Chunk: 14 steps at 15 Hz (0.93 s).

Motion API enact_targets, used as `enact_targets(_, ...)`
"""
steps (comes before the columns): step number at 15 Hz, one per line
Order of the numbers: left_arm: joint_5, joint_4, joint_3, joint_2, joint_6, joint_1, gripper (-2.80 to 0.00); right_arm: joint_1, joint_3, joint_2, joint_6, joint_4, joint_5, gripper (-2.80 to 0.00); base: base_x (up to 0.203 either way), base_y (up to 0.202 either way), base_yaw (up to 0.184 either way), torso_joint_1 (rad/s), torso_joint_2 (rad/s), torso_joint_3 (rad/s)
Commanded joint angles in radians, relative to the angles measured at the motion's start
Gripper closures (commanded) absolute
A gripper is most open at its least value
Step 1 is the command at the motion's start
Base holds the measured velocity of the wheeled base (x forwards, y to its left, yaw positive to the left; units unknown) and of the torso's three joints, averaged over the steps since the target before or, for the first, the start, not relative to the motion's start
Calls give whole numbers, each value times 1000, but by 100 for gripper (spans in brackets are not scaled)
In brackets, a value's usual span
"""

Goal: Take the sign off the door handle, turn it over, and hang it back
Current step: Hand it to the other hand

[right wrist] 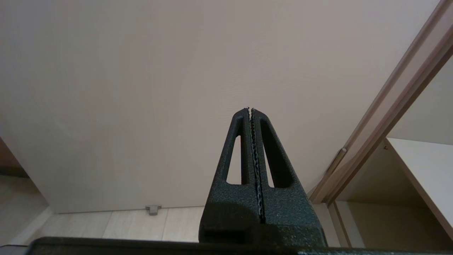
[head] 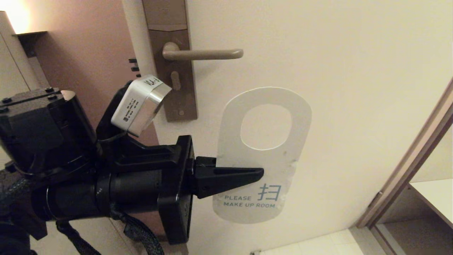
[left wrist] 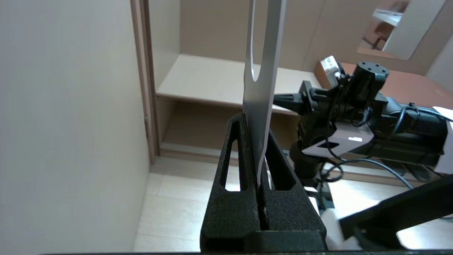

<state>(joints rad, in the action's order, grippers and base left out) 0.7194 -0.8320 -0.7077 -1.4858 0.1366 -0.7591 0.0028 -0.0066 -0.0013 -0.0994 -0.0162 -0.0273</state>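
1. My left gripper (head: 260,174) is clamped on the sign (head: 263,156), its black fingers (left wrist: 244,166) pressed flat on both faces of the card's lower half.
2. The sign hangs free in front of the door (head: 354,88), below and to the right of the door handle (head: 203,54), not touching it.
3. The white face is towards my head camera; it reads "PLEASE MAKE UP ROOM" beside a blue character. The other face is hidden from every view.
4. The oval hole sits at the top of the card, with only bare door showing through it.
5. From my left wrist the sign (left wrist: 263,71) shows edge-on, a thin pale blade whose top is cut off by the frame.
6. The handle is a level bar on a tall brown lock plate (head: 170,63); the plate's top runs out of frame and my wrist camera housing (head: 139,106) covers part of its lower left side.
7. My right gripper (right wrist: 251,110) is pressed together with nothing in it, parked low and pointing at the door (right wrist: 177,88); it is out of the head view.
8. A shelf (head: 431,198) in the alcove to the right is cut off at the frame edge.
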Motion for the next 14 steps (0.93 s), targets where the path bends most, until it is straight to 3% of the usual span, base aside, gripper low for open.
enact_targets(1,27,-45,-2,-36,1,33,0,0,-5,1,-4,-1,-2,0,0,0,0,0,0,0)
enact_targets(4,43,-168,-1,-108,3,60,0,0,-61,4,-9,-48,-25,0,0,0,0,0,0,0)
enact_targets(7,43,-194,-3,-128,3,58,0,0,-146,30,-3,-147,-105,0,0,0,0,0,0,0)
enact_targets(11,43,-195,-3,-122,29,61,0,10,-201,199,16,-129,-110,0,0,0,0,0,0,0)
enact_targets(14,43,-196,-6,-120,44,63,0,34,-237,426,38,0,-115,0,0,0,0,0,0,0)
